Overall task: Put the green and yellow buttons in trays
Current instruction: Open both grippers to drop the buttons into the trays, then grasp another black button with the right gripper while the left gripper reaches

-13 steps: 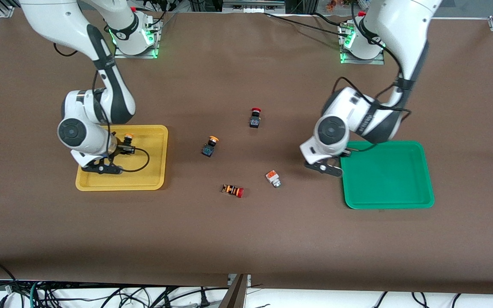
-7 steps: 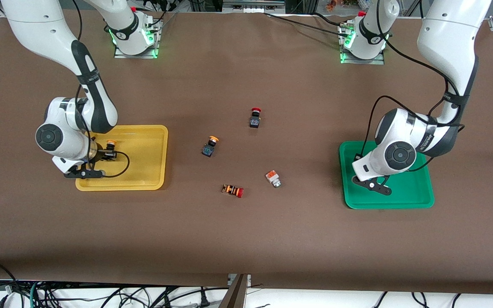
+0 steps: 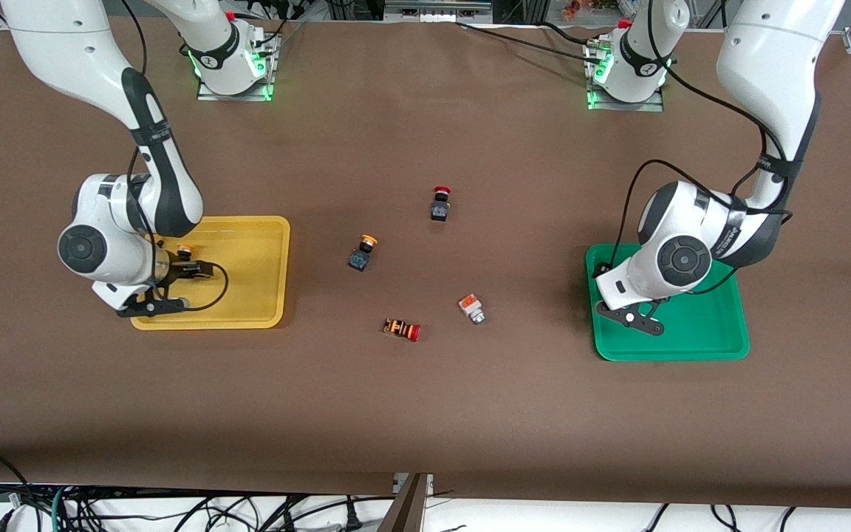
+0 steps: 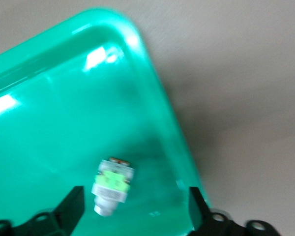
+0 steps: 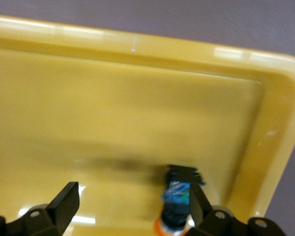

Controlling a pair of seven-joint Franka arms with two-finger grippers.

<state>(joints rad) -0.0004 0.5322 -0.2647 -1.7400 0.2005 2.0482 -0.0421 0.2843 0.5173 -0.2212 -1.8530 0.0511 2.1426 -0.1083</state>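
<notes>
Both arms had barely shifted since half a second before. Low in the front view's middle, the orange-block button (image 3: 472, 309) and the spare yellow button (image 3: 363, 251) waited on the table (image 3: 425, 428). The left gripper (image 4: 133, 210) hung wide open over the green tray (image 4: 39, 123). Only its wrist view showed the green button (image 4: 112, 183) lying loose inside, let go. The right gripper (image 5: 132, 204) was open too. Its dropped yellow button (image 5: 179, 195) lay in the yellow tray (image 5: 113, 98).

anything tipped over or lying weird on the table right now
Yes. Four buttons lie on their sides on the bare table: the red-capped button with the orange-striped body, the whitish button with the orange block, the yellow-capped button and the red-capped black one. Nothing looks damaged or spilled.
</notes>
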